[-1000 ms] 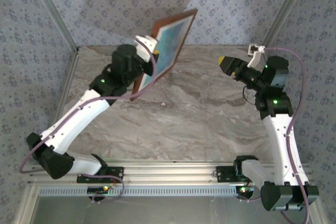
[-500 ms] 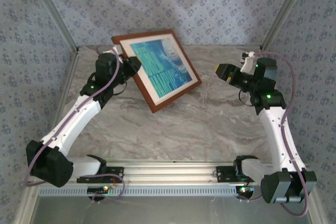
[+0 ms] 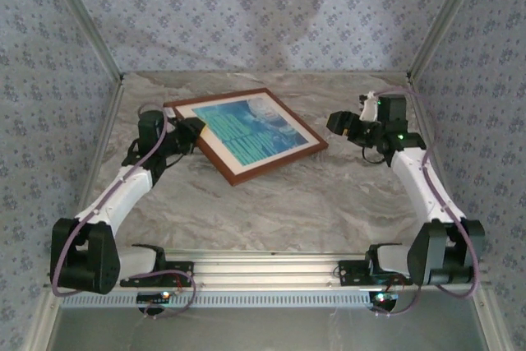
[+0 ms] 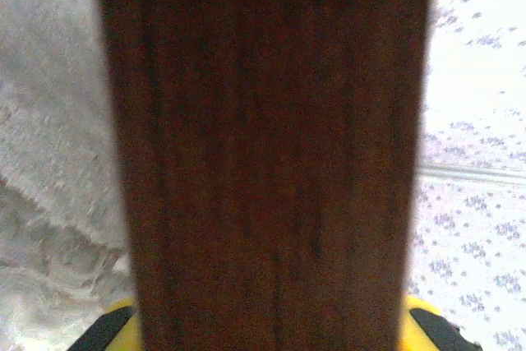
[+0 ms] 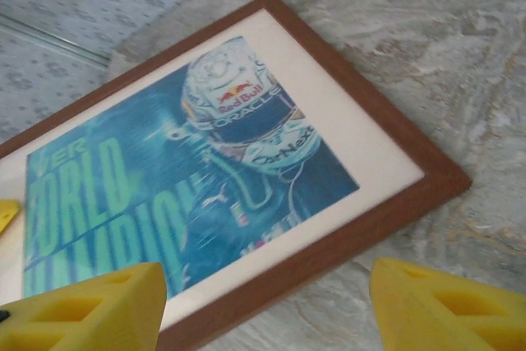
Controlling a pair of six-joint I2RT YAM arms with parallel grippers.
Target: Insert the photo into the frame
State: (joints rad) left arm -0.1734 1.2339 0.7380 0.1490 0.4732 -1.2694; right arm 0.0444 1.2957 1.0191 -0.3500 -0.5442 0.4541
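The frame [image 3: 279,163], thin reddish-brown wood, is held tilted over the back middle of the marble table. The photo [image 3: 255,131], blue-teal with a pale helmeted figure, sits inside it behind a white mat. My left gripper [image 3: 191,131] is shut on the frame's left edge; in the left wrist view the dark wood [image 4: 263,154] runs between the yellow fingers [image 4: 115,330]. My right gripper [image 3: 335,123] hovers open just off the frame's right corner. Its view looks down on the photo [image 5: 205,178] and the frame's rim [image 5: 353,232], with nothing between its fingers [image 5: 444,306].
The marble table [image 3: 312,203] has patterned walls on three sides, with metal posts at the back corners. Both arm bases stand on the rail [image 3: 271,269] at the near edge. The white mat [image 5: 362,145] borders the photo.
My left arm has swung the frame down from being held tilted in the air to a lower tilt, face up, its left edge still held in the air. My right arm moved left and lower toward the frame's right corner, its jaws slightly wider.
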